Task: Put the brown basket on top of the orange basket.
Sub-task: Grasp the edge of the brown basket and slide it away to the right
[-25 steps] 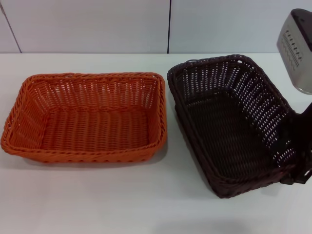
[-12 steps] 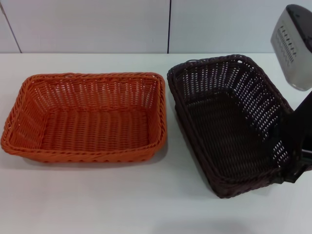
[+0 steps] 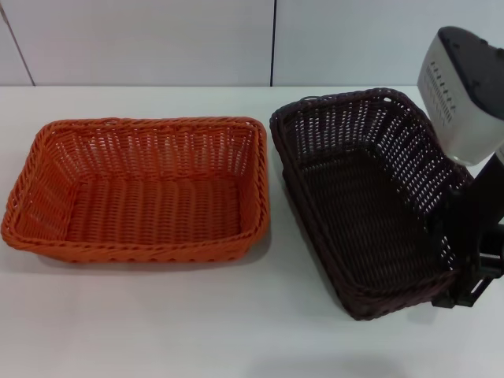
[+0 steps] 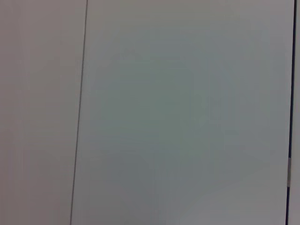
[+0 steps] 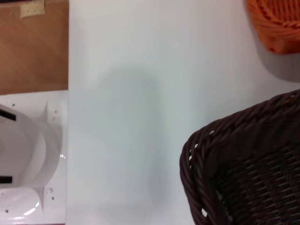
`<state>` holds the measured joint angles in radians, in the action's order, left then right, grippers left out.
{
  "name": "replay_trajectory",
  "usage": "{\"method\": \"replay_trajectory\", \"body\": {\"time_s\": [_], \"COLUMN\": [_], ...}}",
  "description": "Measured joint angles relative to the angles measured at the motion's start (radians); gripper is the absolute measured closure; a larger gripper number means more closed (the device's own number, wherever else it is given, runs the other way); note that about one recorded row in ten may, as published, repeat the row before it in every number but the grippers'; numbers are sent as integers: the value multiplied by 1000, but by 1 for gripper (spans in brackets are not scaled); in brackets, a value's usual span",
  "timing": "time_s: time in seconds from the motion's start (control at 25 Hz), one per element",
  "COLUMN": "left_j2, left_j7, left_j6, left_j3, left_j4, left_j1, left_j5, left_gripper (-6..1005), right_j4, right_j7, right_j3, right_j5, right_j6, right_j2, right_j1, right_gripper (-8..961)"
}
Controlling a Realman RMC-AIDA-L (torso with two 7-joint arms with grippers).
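Observation:
The orange basket lies flat on the left of the white table. The brown basket is to its right, close beside it, and turned at an angle on the table. My right gripper is at the brown basket's right rim near the front corner and is open. The right wrist view shows a corner of the brown basket and a corner of the orange basket. The left gripper is out of view; its wrist view shows only a pale surface.
The right wrist view shows the table's edge with wooden floor beyond it and a white fixture beside the table. A pale panelled wall stands behind the table.
My right arm has moved left. The orange basket has not moved.

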<state>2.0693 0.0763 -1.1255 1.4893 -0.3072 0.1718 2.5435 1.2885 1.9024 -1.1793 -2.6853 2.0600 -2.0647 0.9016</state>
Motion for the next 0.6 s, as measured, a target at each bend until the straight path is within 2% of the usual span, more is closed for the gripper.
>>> {"method": "replay_trajectory", "body": {"time_s": [0.32, 0.6], "left_j2": [0, 1], "left_j7": [2, 25], "left_j6": [-5, -11], "left_j3": [0, -6], "left_j4": [-3, -3], "left_j1": [-7, -8], "left_j5": [0, 0], "left_gripper": [218, 218], "right_j4": [-14, -67], "right_j7": [-1, -8], "right_j3": [-50, -110], "right_j5": [-17, -17], "right_j6": [-18, -95], "right_j2": [-2, -6], "right_j1": [-6, -17], "right_gripper": [199, 199]}}
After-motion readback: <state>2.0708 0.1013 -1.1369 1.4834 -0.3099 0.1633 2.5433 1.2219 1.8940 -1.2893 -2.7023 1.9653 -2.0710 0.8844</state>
